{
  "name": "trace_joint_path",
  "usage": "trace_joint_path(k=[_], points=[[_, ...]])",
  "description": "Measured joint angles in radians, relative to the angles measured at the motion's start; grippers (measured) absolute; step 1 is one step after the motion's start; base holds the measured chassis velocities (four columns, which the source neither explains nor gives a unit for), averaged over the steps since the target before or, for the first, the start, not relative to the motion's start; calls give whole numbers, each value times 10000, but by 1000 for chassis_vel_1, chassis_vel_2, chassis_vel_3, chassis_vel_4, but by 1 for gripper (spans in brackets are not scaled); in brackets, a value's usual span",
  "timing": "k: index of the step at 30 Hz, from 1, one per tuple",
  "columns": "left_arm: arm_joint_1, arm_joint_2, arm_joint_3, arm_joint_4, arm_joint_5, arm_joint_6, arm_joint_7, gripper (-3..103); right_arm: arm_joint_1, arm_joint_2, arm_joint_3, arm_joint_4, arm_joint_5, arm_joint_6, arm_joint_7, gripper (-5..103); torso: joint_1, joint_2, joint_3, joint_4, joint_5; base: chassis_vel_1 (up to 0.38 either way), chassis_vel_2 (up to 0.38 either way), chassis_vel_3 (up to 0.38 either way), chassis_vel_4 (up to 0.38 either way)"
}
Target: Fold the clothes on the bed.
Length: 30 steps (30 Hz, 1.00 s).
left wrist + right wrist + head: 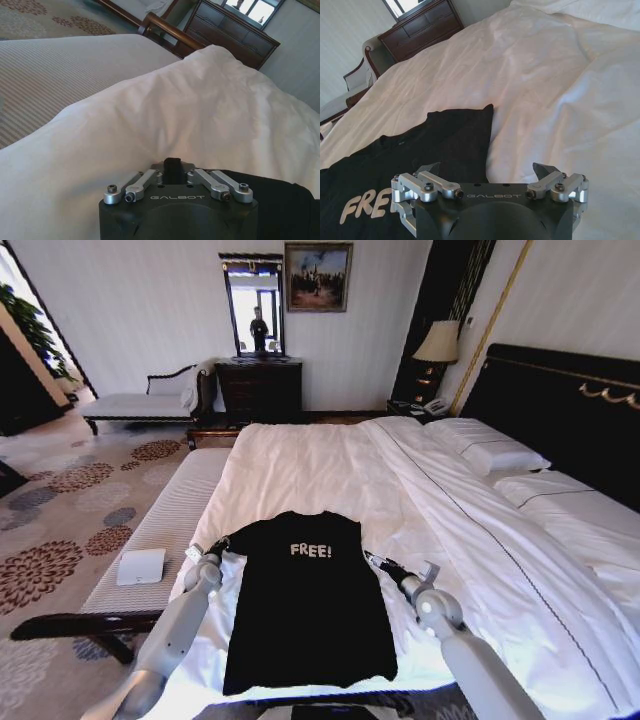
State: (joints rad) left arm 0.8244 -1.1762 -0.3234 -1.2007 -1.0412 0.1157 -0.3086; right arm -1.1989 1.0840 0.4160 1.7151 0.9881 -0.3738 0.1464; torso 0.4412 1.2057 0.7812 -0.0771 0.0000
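White bedding covers the bed (pixel 330 465) in front of me, with a striped bench (pixel 165 520) to its left and a dark dresser (pixel 260 388) at the far wall. The black T-shirt (pixel 305 600) lies flat near me, "FREE!" facing up. My left claw (pixel 216 546) is pinched shut at its left sleeve; my right claw (pixel 490 167) is spread wide and empty at the right sleeve.

I've got a white striped bench (pixel 170 525) along the bed's left side, small white box (pixel 140 566) on it. Dark dresser (pixel 258 390) at the far wall, mirror (pixel 253 305) and painting (pixel 317 276) above. White chaise (pixel 140 403) left of it. Lamp (pixel 438 342) by the headboard. Floral carpet (pixel 60 500).
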Motion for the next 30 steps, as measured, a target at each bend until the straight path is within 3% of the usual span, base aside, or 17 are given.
trace_joint_path(k=[3,6,24,30], points=[[58,2,-18,-65,13,-47,-17,6,-3,29,4,17,47,-6,22,100,0,0,0,1,-1,0,0,0,0],[85,7,-21,-138,53,-52,-83,1,-7,59,2,17,64,-8,44,100,0,0,0,0,0,0,0,0,0],[311,202,-63,-854,400,-148,-239,1,-116,300,-26,47,-18,-10,24,100,0,2,0,1,0,0,0,0,0],[317,86,302,-1591,1490,-238,-320,1,-101,430,-40,-44,-44,4,-5,100,0,2,-1,-1,0,0,0,0,0]])
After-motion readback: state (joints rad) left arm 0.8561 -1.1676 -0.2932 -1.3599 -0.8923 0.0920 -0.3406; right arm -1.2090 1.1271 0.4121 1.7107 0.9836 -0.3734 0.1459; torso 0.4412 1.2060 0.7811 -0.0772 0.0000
